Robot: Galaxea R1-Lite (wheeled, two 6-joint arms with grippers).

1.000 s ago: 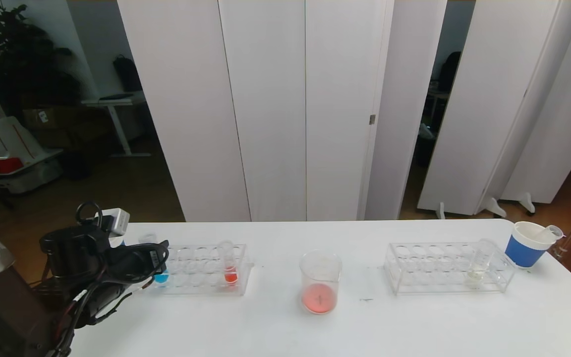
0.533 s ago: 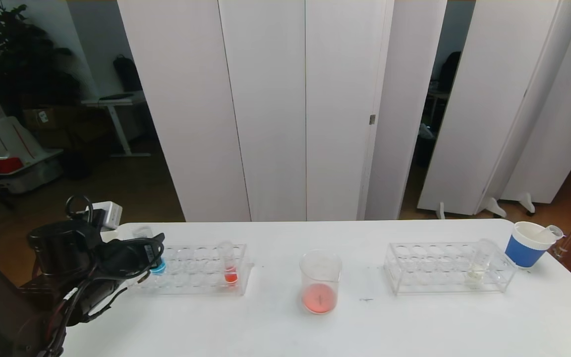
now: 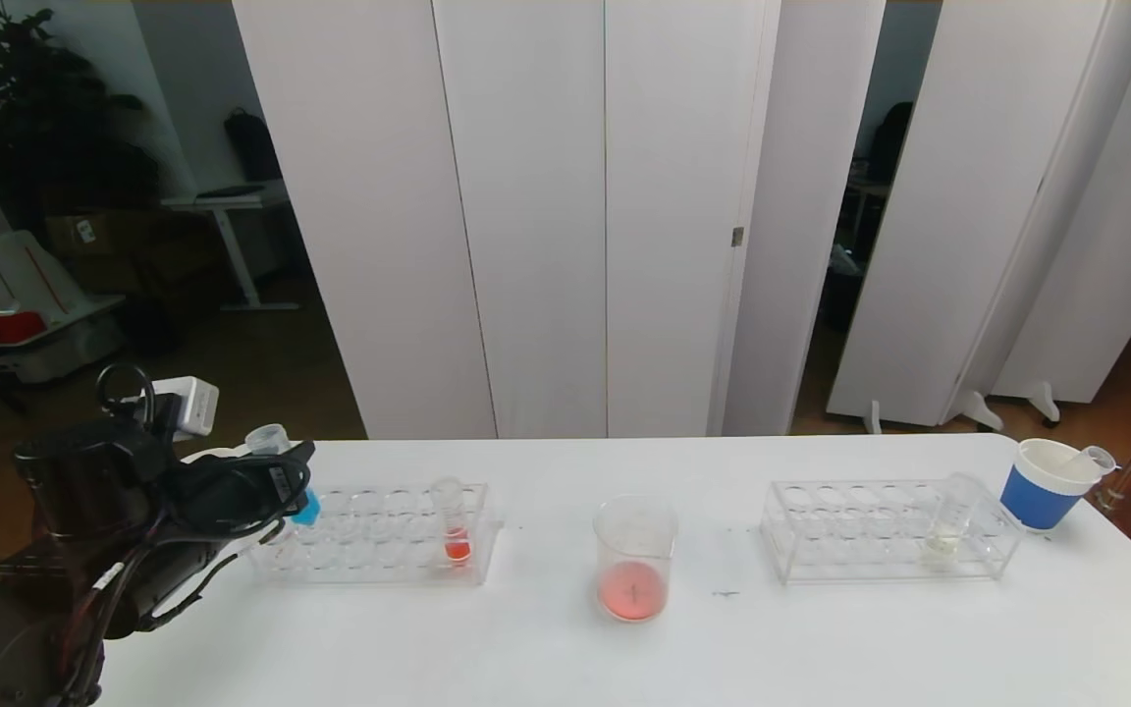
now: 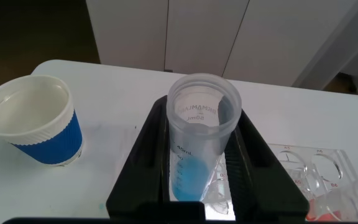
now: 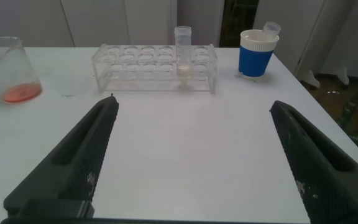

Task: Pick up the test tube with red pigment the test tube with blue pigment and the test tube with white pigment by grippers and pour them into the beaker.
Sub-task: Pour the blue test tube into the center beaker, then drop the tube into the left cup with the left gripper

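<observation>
The small clear test tube with blue pigment (image 3: 302, 503) is gripped between the closed black fingers of the left gripper (image 3: 276, 481) above the left end of the clear plastic rack (image 3: 379, 535) near the left edge of the white tabletop (image 3: 565, 648). In the left wrist view the tube (image 4: 201, 143) is seen clamped about its middle, mouth up and nearly upright, presumably so that the blue liquid at its bottom is kept from spilling while carried. One tube with red-orange liquid (image 3: 450, 522) stands in that rack, and a white paper cup with a blue band (image 4: 33, 127) sits just beside the rack's left end.

The wide clear glass beaker (image 3: 634, 558) stands near the middle of the tabletop, between the two racks, with red-orange liquid already at its bottom; the red pour is judged done, the blue one in hand.

The graduated test tube with white pigment (image 3: 948, 520) is kept upright in the right-hand clear rack (image 3: 880, 535) towards the right edge, within reach of the right arm. A second blue-banded paper cup (image 3: 1047, 486) with a small empty tube leaning in it stands at the far right corner.

The right gripper (image 5: 191, 155) is held low over the tabletop's right part with its fingers spread wide and nothing between them, apparently waiting
</observation>
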